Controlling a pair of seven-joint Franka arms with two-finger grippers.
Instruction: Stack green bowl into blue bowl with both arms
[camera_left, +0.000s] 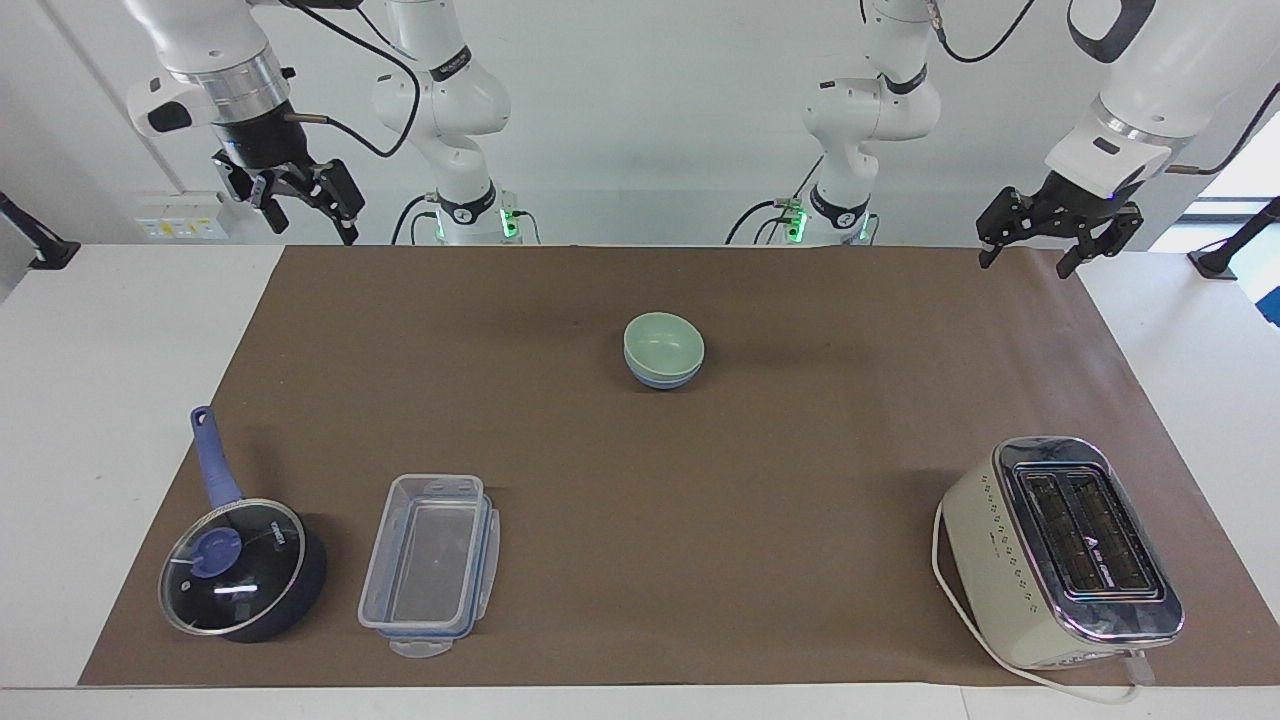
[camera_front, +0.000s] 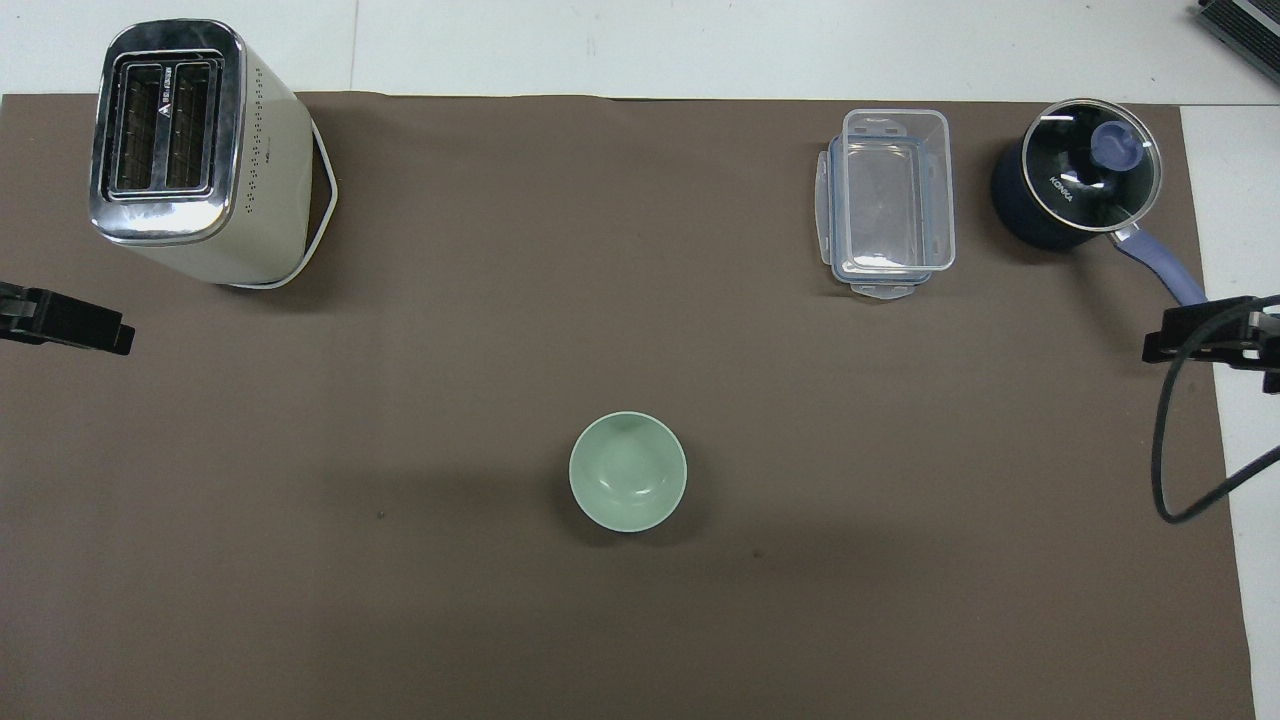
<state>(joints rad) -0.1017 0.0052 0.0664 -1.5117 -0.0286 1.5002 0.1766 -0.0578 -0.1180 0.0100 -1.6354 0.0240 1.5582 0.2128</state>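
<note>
Mid-mat, between the two grippers and well apart from both, green bowl (camera_left: 663, 343) sits nested in blue bowl (camera_left: 662, 378); only the blue one's lower wall shows under it in the facing view, and from overhead just the green one is seen. Left gripper (camera_left: 1034, 254) is up in the air over the middle of the mat's edge at its own end, fingers spread wide, holding nothing. Right gripper (camera_left: 312, 219) is raised over the middle of the mat's edge at the right arm's end, fingers also apart, empty. Toaster (camera_left: 1060, 552) is on the left gripper's end of the table, farther from the robots. Lidded saucepan (camera_left: 240, 570) and clear container (camera_left: 431, 565) are on the right gripper's end, side by side.
</note>
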